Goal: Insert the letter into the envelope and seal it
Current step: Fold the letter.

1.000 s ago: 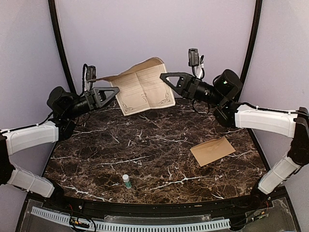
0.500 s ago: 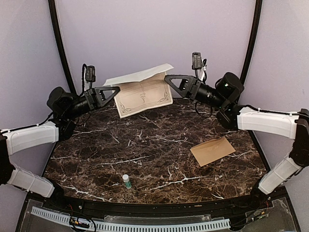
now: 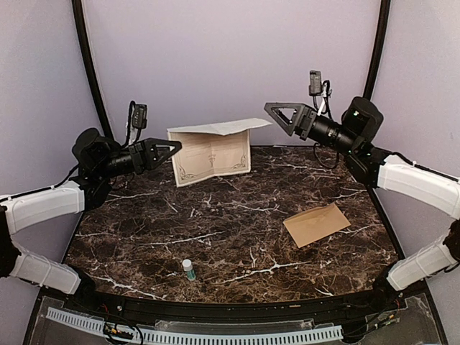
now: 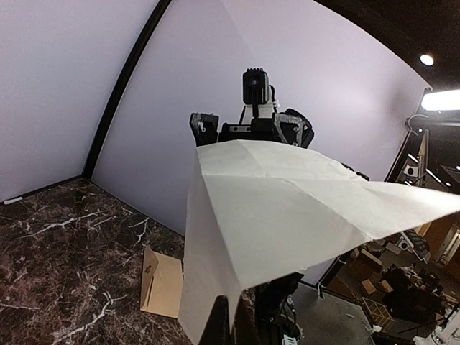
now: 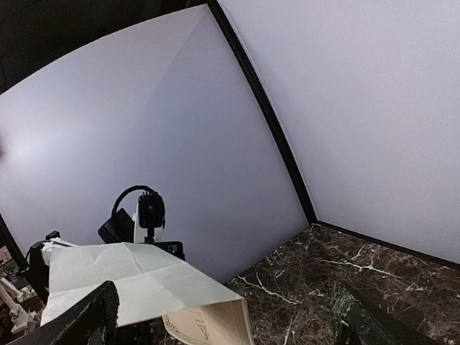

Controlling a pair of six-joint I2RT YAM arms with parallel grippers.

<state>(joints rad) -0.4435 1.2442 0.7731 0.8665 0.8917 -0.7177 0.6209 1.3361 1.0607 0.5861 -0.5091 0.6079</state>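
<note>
On the right, the envelope (image 3: pixel 316 224) lies angled, right end farther.

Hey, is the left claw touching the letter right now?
Touching. The left wrist view shows the letter running down into the shut left claw, pinched between its fingers.

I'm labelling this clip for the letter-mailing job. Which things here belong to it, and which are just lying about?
Belongs to the job: the folded letter, held by the left hand; the tan envelope, flat on the table.
Lying about: the small green-capped tube, standing near the front edge.
</note>
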